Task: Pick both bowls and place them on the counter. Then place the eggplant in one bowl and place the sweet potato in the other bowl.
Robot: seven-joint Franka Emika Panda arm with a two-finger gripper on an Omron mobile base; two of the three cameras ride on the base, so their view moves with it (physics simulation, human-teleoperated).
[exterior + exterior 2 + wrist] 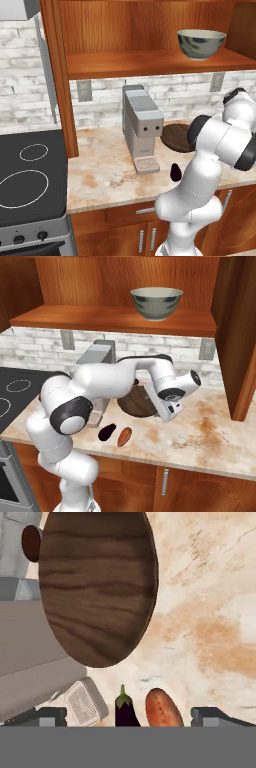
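jaws stand wide on the gripper [169, 408] with nothing between them — in the hand view the two dark tips sit far apart at the bottom edge, over the counter where the eggplant and sweet potato lie.

wooden bowl [97, 587] rests on the marbled counter [210, 431], touching or just beside the grey coffee machine [141, 127]; from the bowl in the hand view, the machine lies at about 8 o'clock. by the look of it this bowl is already set down, so one half of the bowl-moving step seems done.

grey-green bowl [201, 43] sits upright on the wooden shelf [150, 62], at roughly 12 o'clock above the counter work area, well apart from the hand. it likely comes next, and the open, empty hand suits that reach.

eggplant [107, 432] and sweet potato [124, 436] lie side by side near the counter's front edge, just beside each other — in the right base view at about 7 o'clock from the wooden bowl. neither is in a bowl yet; they look within easy reach of it.

stovetop [27, 175] lies off at 9 o'clock in the left base view, clear of the work.
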